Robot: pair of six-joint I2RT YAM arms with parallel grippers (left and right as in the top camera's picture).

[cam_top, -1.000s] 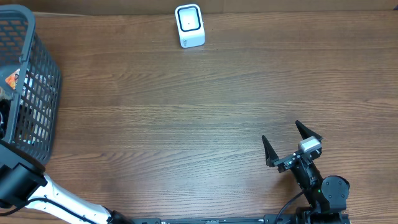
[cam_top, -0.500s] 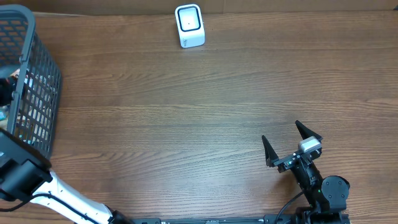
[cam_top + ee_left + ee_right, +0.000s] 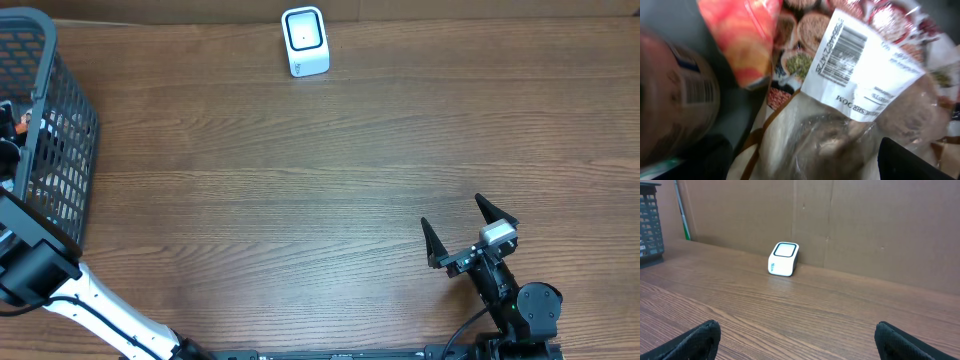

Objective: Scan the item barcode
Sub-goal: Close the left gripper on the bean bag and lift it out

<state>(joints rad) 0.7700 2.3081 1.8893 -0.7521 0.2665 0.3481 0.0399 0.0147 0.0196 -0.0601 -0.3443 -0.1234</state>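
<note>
One barcode point(image 3: 842, 47) fills the left wrist view, black bars on a white label point(image 3: 865, 75) that sits tilted on a clear-wrapped package point(image 3: 830, 140), right up close to the lens. The picture is blurred, so the brown contents under the wrap can't be made out. Just beside the package, upper left, there's an orange bag point(image 3: 742, 40), and further left a brown can point(image 3: 675, 100) with bars of its own. Of the left gripper point(image 3: 912, 162) only two dark fingers poke in at the lower left and right corners, near the package, and whether those jaws are spread or clamped on anything, I can't tell. Go to the overhead view and none of that shows: the package is down inside the dark mesh basket point(image 3: 60, 150) at the table's point(image 3: 300, 200) left edge, with the left arm point(image 3: 90, 300) reaching into it and only a sliver of orange peeking through the mesh. What the overhead does give is the white scanner point(image 3: 305, 42), standing at the far edge of the table, well apart from the basket. The right gripper point(image 3: 452, 212) is near the front right, jaws spread wide and holding nothing. Its own camera looks across bare wood to the scanner, which stands against a cardboard wall point(image 3: 865, 230), basket at far left.
</note>
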